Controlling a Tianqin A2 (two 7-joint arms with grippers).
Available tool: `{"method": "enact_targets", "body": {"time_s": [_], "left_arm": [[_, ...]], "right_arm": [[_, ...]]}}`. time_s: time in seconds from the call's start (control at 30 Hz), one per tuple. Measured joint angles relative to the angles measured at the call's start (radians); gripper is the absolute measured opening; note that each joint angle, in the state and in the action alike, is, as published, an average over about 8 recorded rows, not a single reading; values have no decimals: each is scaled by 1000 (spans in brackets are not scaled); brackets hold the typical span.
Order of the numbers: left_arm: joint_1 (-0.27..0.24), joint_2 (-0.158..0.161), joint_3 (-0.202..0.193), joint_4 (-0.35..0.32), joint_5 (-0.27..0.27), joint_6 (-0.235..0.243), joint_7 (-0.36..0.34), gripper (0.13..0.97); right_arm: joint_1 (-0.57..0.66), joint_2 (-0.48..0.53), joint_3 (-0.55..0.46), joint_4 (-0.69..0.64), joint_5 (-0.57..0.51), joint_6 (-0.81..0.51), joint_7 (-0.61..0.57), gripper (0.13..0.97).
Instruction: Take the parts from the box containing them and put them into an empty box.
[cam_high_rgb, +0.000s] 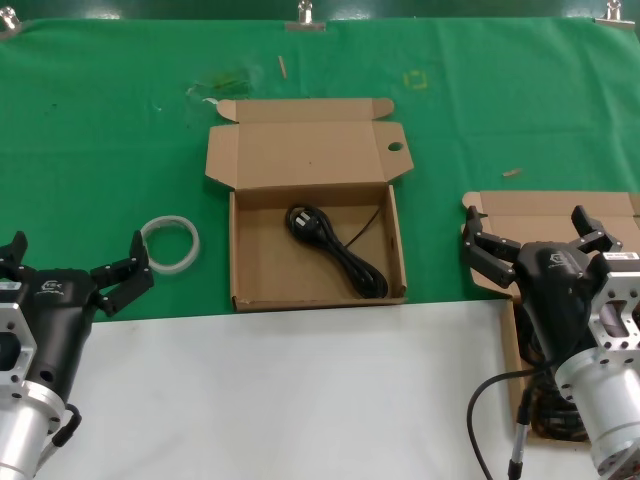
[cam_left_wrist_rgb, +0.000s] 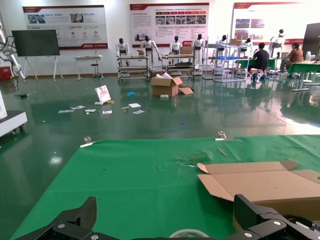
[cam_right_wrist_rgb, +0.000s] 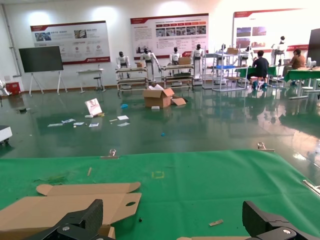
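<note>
Head view showed one coiled black power cord (cam_high_rgb: 340, 250) inside the holed-flap box (cam_high_rgb: 315, 245); both wrist views missed it. Left pincer (cam_high_rgb: 75, 265) and right pincer (cam_high_rgb: 530, 235) hung released.

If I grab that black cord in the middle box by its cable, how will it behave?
The power cord looks thin and loosely looped, so it will probably sag and uncoil when lifted. Its chunky plug likely hangs lowest and swings. It may drag over the box wall.

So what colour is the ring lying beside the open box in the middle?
White and translucent: the tape ring shows best in the head view.
</note>
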Motion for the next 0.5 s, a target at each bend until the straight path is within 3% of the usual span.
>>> {"method": "enact_targets", "body": {"time_s": [0.5], "left_arm": [[0,0,0,0,0,0,0,966]], "right_arm": [[0,0,0,0,0,0,0,966]]}}
